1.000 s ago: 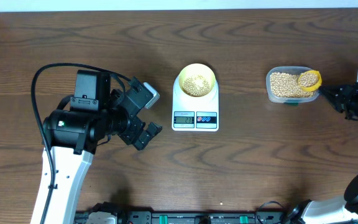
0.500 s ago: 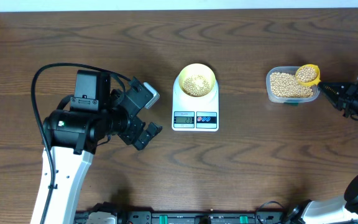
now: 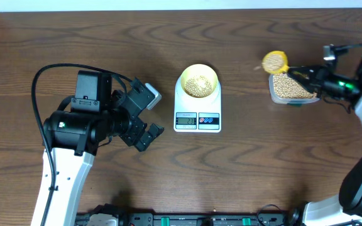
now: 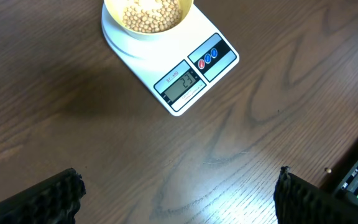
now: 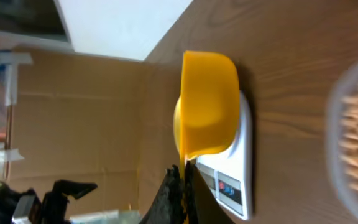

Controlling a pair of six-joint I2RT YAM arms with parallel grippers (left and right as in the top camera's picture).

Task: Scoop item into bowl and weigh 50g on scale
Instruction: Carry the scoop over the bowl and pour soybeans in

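The pale yellow bowl (image 3: 198,81) sits on the white scale (image 3: 197,120) and holds a layer of beige beans (image 4: 151,12). My right gripper (image 3: 299,73) is shut on the handle of a bright yellow scoop (image 3: 274,62), which carries beans in the air just left of the clear tub (image 3: 291,89). In the right wrist view the scoop (image 5: 210,106) shows its underside in front of the scale (image 5: 244,168), with the gripper (image 5: 183,180) clamped on its thin handle. My left gripper (image 4: 179,186) is open and holds nothing, over bare wood left of the scale (image 4: 194,74).
The clear tub still holds many beans (image 3: 288,85) at the right. The left arm's black body (image 3: 80,122) fills the table's left side. A cardboard wall (image 5: 73,124) stands beyond the table's left edge.
My right gripper has lifted the filled scoop out of the tub and carried it left, toward the scale. The left arm, bowl and scale have not moved.
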